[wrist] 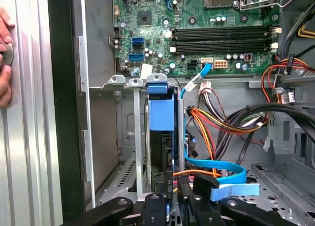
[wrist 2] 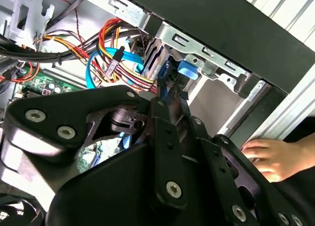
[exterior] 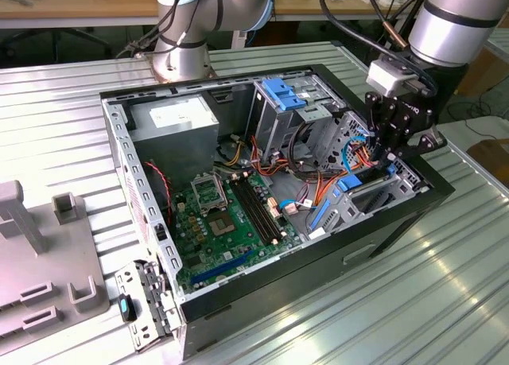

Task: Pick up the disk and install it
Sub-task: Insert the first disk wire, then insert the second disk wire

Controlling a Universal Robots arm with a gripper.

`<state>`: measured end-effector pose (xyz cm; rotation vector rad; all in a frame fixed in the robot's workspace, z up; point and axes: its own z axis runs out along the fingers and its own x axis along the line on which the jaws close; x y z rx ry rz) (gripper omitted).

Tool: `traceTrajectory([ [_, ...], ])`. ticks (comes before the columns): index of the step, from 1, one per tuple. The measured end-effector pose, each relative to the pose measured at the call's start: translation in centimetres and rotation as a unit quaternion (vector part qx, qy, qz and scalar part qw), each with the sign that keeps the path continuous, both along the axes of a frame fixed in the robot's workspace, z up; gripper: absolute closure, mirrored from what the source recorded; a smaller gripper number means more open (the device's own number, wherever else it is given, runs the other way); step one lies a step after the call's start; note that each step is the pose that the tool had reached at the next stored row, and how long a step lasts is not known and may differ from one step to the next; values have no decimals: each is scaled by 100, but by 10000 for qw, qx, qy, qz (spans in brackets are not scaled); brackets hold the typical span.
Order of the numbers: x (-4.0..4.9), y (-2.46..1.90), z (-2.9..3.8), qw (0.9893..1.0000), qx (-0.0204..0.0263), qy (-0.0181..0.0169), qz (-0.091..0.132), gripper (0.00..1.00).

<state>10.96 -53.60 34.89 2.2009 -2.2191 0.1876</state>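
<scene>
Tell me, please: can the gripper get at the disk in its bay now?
Probably yes. The gripper is already at the end of the disk, which stands in the metal bay. The orange and blue cables lie beside it, not across its path.

A robotics lab or test workshop.
An open computer case [exterior: 262, 198] with its motherboard [exterior: 231, 222] bared lies on a ribbed metal table [exterior: 382, 301]. Just behind the case a silver robot arm's base [exterior: 187, 51] is bolted to that table, grey plastic fixtures [exterior: 48, 262] sit beside the case, and wooden benches [exterior: 79, 3] stand beyond.
</scene>
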Motion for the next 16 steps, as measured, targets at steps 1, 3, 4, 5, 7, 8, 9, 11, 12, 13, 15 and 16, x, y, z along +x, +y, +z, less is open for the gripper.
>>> traceTrajectory([
  [1,0,0,0,10000,0,0,0,77],
  [3,0,0,2,10000,-1,0,0,89],
  [4,0,0,2,10000,-1,0,0,89],
  [5,0,0,3,10000,-1,0,0,89],
  [7,0,0,3,10000,-1,0,0,89],
  [8,0,0,3,10000,-1,0,0,89],
  [9,0,0,4,10000,-2,0,0,89],
  [11,0,0,4,10000,-1,0,0,89],
  [12,0,0,4,10000,-2,0,0,89],
  [13,0,0,21,10000,-5,0,0,89],
  [15,0,0,157,10000,-1,16,0,89],
  [16,1,0,196,10000,-2,24,1,89],
])
